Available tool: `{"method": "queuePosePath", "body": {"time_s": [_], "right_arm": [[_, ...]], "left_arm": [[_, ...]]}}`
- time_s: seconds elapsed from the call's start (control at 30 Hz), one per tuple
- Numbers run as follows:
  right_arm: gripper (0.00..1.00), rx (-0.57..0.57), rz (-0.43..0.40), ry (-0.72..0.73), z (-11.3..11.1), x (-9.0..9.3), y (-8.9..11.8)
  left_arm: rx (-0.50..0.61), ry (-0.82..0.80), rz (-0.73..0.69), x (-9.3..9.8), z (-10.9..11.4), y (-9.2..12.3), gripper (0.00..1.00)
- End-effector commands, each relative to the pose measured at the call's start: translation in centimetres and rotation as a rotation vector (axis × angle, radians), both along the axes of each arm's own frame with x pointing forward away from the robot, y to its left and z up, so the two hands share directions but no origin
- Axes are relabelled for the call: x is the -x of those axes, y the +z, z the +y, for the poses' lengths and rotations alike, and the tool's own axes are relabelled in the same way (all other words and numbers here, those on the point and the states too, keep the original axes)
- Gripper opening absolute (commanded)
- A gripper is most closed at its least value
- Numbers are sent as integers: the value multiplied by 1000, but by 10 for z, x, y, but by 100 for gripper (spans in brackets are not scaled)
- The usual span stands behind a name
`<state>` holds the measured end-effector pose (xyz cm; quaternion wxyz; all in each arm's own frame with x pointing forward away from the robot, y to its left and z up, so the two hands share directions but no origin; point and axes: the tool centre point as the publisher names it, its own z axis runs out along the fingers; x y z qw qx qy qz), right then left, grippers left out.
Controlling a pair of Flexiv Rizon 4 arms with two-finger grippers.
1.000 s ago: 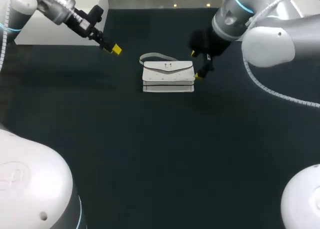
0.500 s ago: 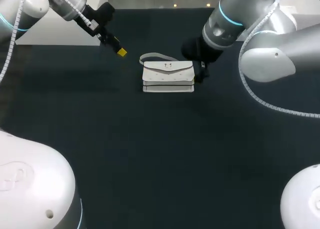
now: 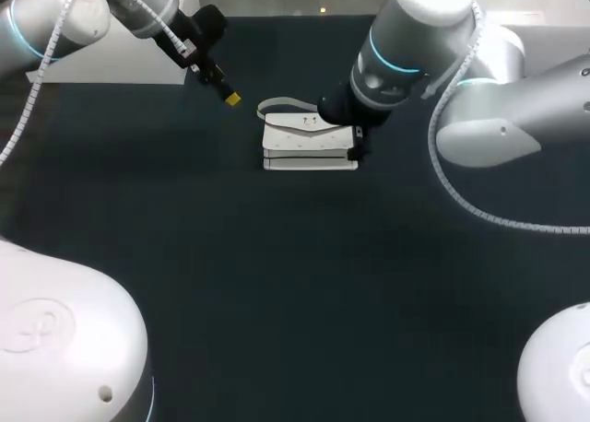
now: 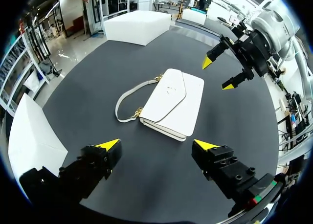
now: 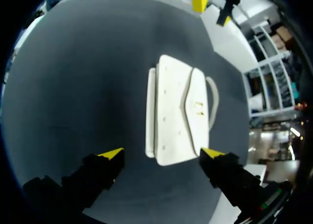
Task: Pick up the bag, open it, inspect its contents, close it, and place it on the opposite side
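Note:
A white flap bag [image 3: 309,142] with a pale strap [image 3: 281,104] lies flat at the back middle of the dark table. My left gripper [image 3: 228,94] hangs open to the bag's left, above the table and apart from the strap. In the left wrist view the bag [image 4: 171,102] lies ahead of the open left gripper [image 4: 156,145]. My right gripper [image 3: 354,146] hovers over the bag's right end, largely hidden by its arm. Seen from the right wrist, the right gripper [image 5: 161,152] is open above the bag's [image 5: 178,111] near end, holding nothing. The flap is closed.
A white block [image 3: 115,58] stands at the table's back left, behind my left arm. Another white block [image 4: 138,26] stands beyond the bag in the left wrist view. Dark bare table [image 3: 304,284] stretches in front of the bag.
My left gripper has moved right, closer to the bag's strap. My right arm has swung left until its gripper is over the bag's right end. The bag has not moved.

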<state>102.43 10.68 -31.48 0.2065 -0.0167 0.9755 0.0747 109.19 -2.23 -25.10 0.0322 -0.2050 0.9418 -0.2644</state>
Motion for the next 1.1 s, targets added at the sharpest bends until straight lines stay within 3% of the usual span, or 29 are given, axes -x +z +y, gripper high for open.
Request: {"method": "queuePosePath", "body": {"time_s": [0.03, 0.17, 0.33, 0.53, 0.8, 0.93, 0.97, 1.03, 1.1], "right_arm": [[100, 0, -6, -2, 0, 1, 0], [100, 44, -72, 15, 7, 1, 2], [100, 49, -159, -7, 17, 8, -6], [100, 22, -204, -29, 17, 12, -20], [98, -21, -264, 7, 15, 4, -33], [78, -23, -281, 20, 14, -4, -38], [66, -23, -282, 20, 14, -6, -40], [53, -22, -286, 20, 14, -11, -42], [47, -21, -289, 19, 14, -14, -44]], "left_arm": [[-4, 11, -18, 4, 0, 0, 100], [-15, -20, -68, 3, -3, -2, 100], [-15, -183, -273, -6, -11, -2, 100], [-15, -331, -427, -16, -21, -2, 100], [3, -487, -527, -26, -32, -6, 100], [10, -558, -562, -28, -39, -7, 100], [13, -567, -569, -29, -41, -8, 100], [16, -600, -580, -29, -46, -8, 100], [14, -627, -595, -28, -50, -10, 100]]}}
